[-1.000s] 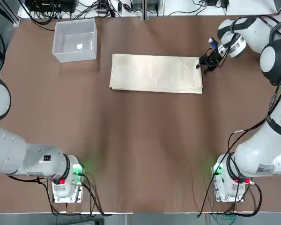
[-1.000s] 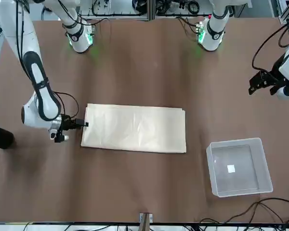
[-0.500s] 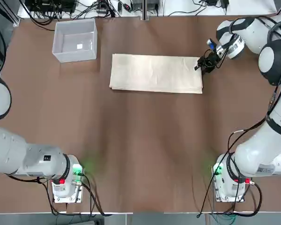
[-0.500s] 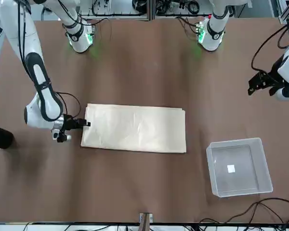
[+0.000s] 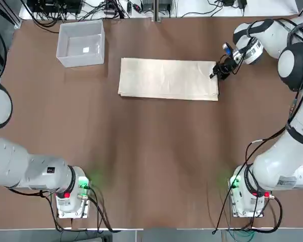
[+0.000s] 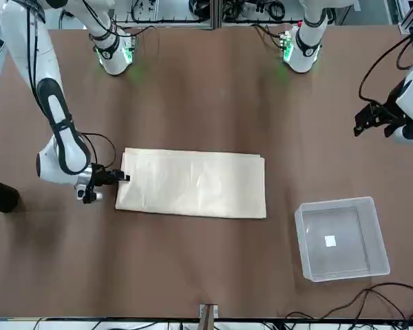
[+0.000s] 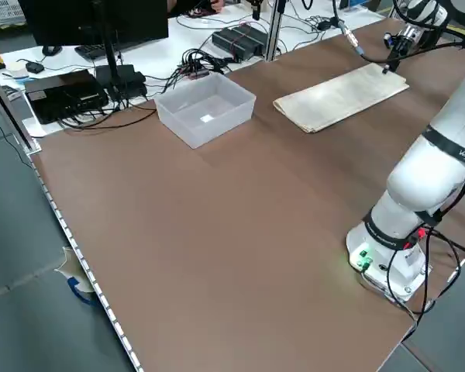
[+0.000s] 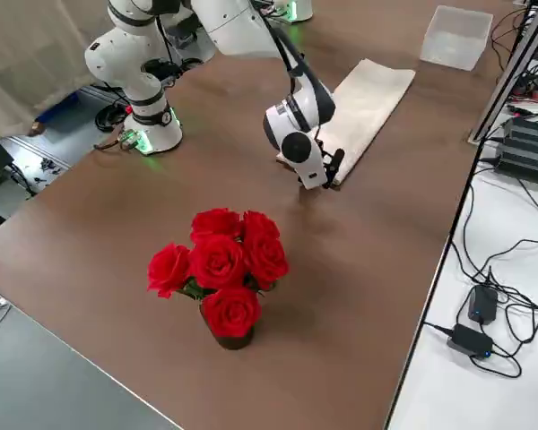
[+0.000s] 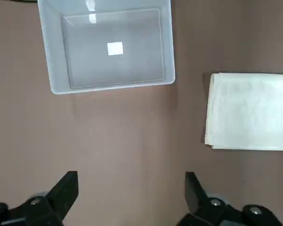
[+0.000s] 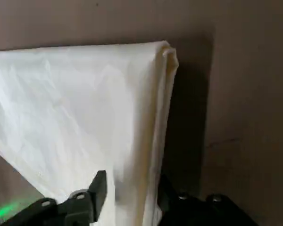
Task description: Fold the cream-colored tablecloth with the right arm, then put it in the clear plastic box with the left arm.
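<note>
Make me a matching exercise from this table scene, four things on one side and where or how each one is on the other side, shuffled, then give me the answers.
Things
1. cream-colored tablecloth
2. clear plastic box
3. right hand
4. left hand

Places or states
A. fingers apart, up over bare table, nothing between them
B. at the short edge of the cloth, a finger on either side of its layers
C. empty, with a small white label on its bottom
D. lying flat in layers on the brown table

Pairs: 1-D, 2-C, 3-B, 4-A
</note>
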`<action>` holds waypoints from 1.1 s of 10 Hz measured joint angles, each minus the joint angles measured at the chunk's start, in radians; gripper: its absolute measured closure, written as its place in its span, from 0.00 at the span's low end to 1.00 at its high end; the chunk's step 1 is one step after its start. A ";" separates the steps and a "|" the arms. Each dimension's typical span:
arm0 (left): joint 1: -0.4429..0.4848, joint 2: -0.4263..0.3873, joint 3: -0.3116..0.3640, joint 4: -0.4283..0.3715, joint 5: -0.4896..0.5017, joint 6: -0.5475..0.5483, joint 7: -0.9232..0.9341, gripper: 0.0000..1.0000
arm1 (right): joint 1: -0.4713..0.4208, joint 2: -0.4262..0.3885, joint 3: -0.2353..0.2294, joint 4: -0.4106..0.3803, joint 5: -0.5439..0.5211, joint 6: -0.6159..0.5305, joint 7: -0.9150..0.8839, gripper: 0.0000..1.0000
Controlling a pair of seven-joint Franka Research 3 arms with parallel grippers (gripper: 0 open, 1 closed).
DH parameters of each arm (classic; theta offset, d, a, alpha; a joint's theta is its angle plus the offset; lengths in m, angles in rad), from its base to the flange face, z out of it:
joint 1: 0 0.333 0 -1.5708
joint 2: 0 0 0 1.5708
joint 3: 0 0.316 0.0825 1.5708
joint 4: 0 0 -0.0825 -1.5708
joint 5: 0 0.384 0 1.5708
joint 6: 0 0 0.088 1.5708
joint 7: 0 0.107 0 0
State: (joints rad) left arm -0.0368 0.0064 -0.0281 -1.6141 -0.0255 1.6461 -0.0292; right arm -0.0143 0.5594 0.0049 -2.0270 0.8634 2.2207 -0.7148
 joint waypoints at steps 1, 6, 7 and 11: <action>0.000 0.000 0.000 0.000 0.000 0.000 0.000 0.00 | 0.002 0.000 0.000 0.001 0.000 0.000 -0.007 0.66; 0.000 0.000 0.001 0.004 0.000 0.002 0.000 0.00 | 0.015 -0.001 0.000 0.021 0.001 0.000 -0.034 0.96; 0.000 0.000 0.003 0.005 0.000 0.002 0.000 0.00 | 0.027 -0.006 0.001 0.038 -0.007 0.000 0.004 0.96; 0.001 0.001 0.009 0.005 0.000 0.003 0.000 0.01 | 0.062 -0.066 0.047 0.140 -0.248 -0.078 0.349 0.96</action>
State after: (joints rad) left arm -0.0360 0.0071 -0.0195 -1.6090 -0.0255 1.6489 -0.0292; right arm 0.0476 0.4938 0.0518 -1.8868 0.6153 2.1422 -0.3656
